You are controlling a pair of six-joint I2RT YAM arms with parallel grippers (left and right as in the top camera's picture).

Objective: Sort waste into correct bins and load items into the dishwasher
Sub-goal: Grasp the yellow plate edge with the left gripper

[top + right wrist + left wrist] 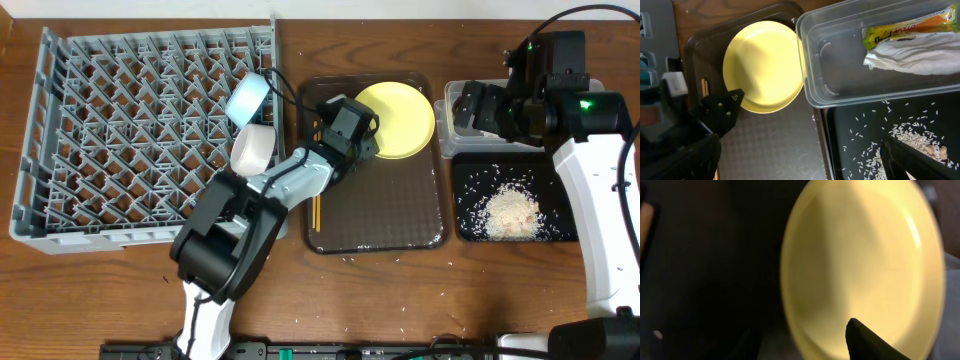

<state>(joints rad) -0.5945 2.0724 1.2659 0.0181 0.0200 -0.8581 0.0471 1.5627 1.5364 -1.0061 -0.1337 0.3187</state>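
The round yellow plate (400, 118) lies at the back of the dark brown tray (400, 215). It also fills the left wrist view (860, 265). My left gripper (367, 142) is open, with the plate's left rim between its fingers (805, 342). My right gripper (468, 108) is open and empty (800, 165), above the clear tub (840, 75). The tub holds the yellow-green wrapper (905, 27) and the white napkin (915, 57). Rice scraps (508, 210) lie in the black tray (470, 228). The chopsticks (316, 211) lie on the brown tray's left edge.
The grey dish rack (120, 130) fills the left side. A light blue bowl (247, 97) and a white bowl or cup (252, 148) stand at its right edge. Stray rice grains lie in the black tray.
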